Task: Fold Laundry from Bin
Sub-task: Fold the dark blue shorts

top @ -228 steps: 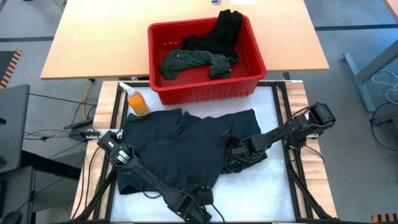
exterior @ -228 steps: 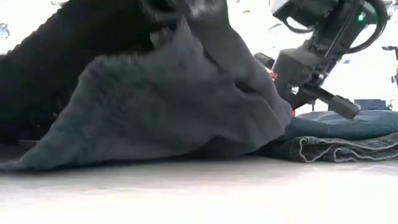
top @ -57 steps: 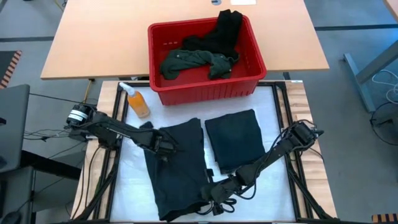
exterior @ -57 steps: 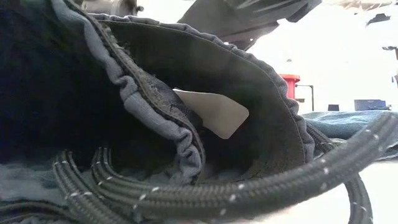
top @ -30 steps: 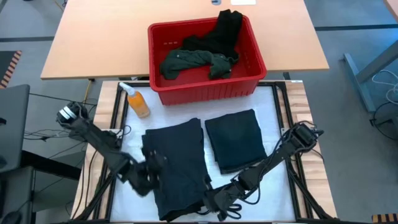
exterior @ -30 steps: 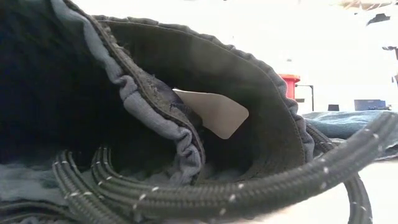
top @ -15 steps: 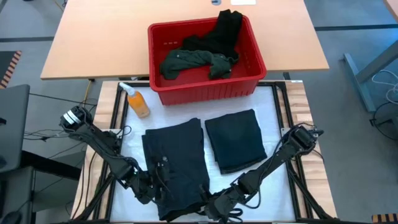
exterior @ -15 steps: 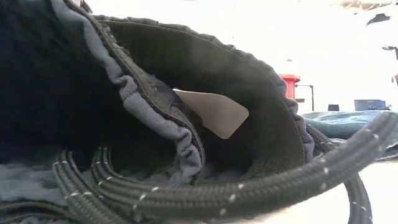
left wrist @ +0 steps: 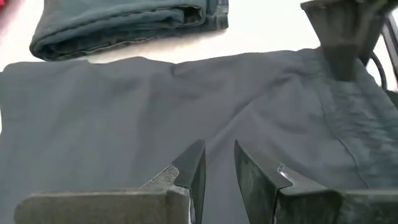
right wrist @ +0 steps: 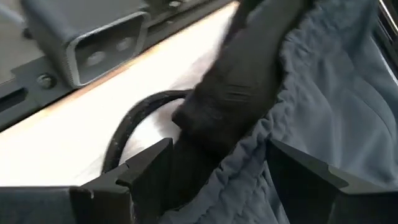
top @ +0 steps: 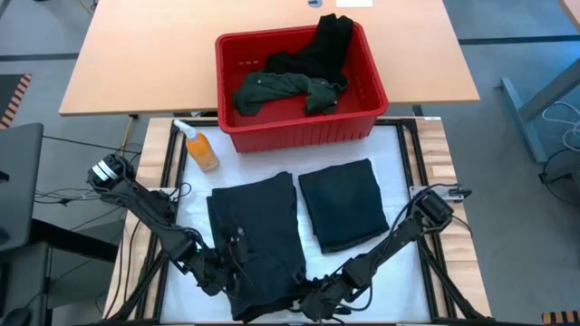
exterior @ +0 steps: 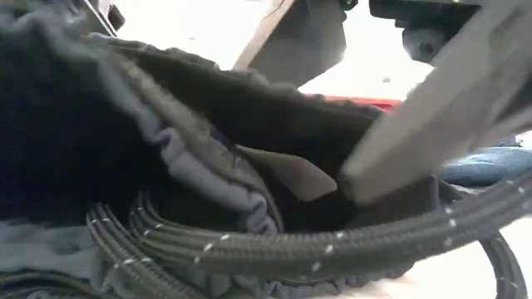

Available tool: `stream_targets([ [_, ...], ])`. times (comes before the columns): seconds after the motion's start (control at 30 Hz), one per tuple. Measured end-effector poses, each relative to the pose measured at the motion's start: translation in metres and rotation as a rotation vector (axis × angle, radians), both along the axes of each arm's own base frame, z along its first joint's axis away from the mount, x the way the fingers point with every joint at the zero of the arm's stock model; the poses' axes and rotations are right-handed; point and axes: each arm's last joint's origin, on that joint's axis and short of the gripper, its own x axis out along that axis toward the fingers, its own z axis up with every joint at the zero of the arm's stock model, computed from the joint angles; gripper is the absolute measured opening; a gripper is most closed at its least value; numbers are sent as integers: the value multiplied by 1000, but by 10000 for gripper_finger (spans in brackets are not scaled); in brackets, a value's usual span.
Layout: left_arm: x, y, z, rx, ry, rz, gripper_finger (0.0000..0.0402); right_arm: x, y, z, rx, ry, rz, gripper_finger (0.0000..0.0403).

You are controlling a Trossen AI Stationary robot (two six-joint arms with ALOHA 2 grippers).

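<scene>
Lay flat: dark trousers [top: 256, 237], half-folded lengthwise, on the white mat [top: 390, 163] just in front of the red bin [top: 299, 127], beside folded jeans [top: 344, 204]. Remained in the bin: a green shirt [top: 272, 91] and black pieces [top: 324, 45]. Released at the trousers' near end: right gripper [top: 319, 303], fingers spread wide, waistband gathers between them. Hovered over the trousers' middle: left gripper [top: 220, 276], fingers nearly together, clamping nothing visible. Judged mid-fold; next, likely a fresh grasp of the waistband for carrying toward the bin.
</scene>
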Motion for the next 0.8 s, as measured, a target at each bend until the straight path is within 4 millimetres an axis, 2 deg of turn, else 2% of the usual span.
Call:
stream_targets([
  [0.2, 2, 2, 0, -14, -1, 11, 75, 9, 1, -21, 0, 11, 103, 286],
  [0.3, 2, 1, 0, -20, -3, 13, 75, 14, 0, -32, -6, 14, 90, 286],
  [0.37, 1, 1, 0, -27, -4, 18, 75, 17, -1, -41, -20, 5, 43, 286],
  [0.53, 1, 1, -9, -30, 11, 10, 75, 23, -11, -47, 22, 14, -95, 266],
  [0.67, 1, 0, -29, -71, 20, -20, 75, 29, -20, -48, 70, 29, -153, 199],
  [0.8, 0, 0, -44, -98, -3, -43, 75, 32, -27, -49, 51, 29, -193, 84],
])
